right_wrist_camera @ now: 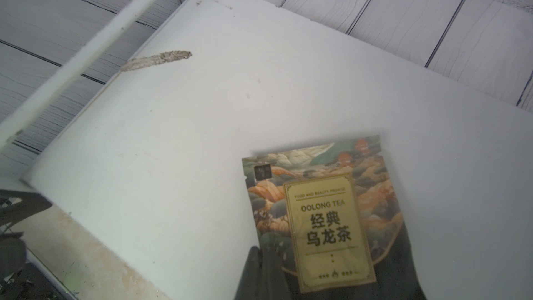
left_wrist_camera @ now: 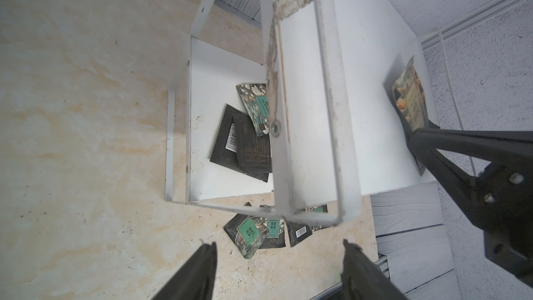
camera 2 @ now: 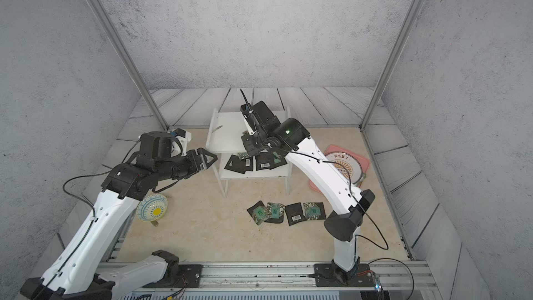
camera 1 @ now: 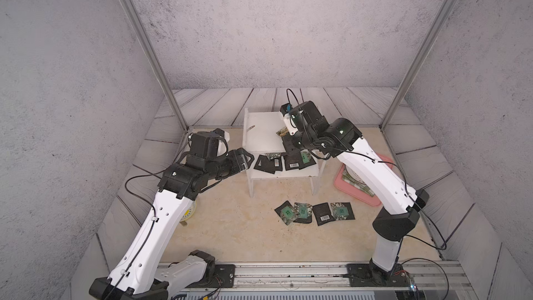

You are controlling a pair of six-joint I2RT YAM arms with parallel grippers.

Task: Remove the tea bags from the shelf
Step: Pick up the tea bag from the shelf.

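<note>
**Right fingers** [left_wrist_camera: 418, 139]: closed flat on the held tea bag [right_wrist_camera: 323, 212], a yellow-labelled sachet pinched by its left edge. The sachet lies mostly to the right of the fingertips, long axis in line with the fingers, label up, over the upper board [right_wrist_camera: 202, 111] of the shelf [camera 1: 259, 137]. It cannot be determined whether it rests on the board or hangs just clear of it.

**Left fingers** [camera 1: 246, 159]: spread wide and holding nothing. They are well above the lower board [camera 1: 305, 172] and just outside the side panel [left_wrist_camera: 305, 111].

**Governing relation:** bare board lies ahead of the right fingers and to both sides. The shelf's open front edge lies behind them, toward the wrist. Withdrawal is therefore judged to run back along the finger line, then down to the bench [camera 1: 230, 226].

**Lower-board tea bags** [camera 1: 277, 164]: an overlapping cluster beneath the right fingers. It lies ahead of the left fingers, with the side panel between. The left arm is judged nearer to the outer sachets, but probably must enter by the open front.

**Surface and room:**
- The bench is beige and mottled.
- Four bench tea bags [camera 1: 314, 212] lie in a row below and behind the right fingers.
- A pink tray [camera 1: 340, 184] sits under the right arm, and a patterned bowl [camera 2: 153, 207] sits under the left arm.
- Grey textured walls enclose the cell.
</note>
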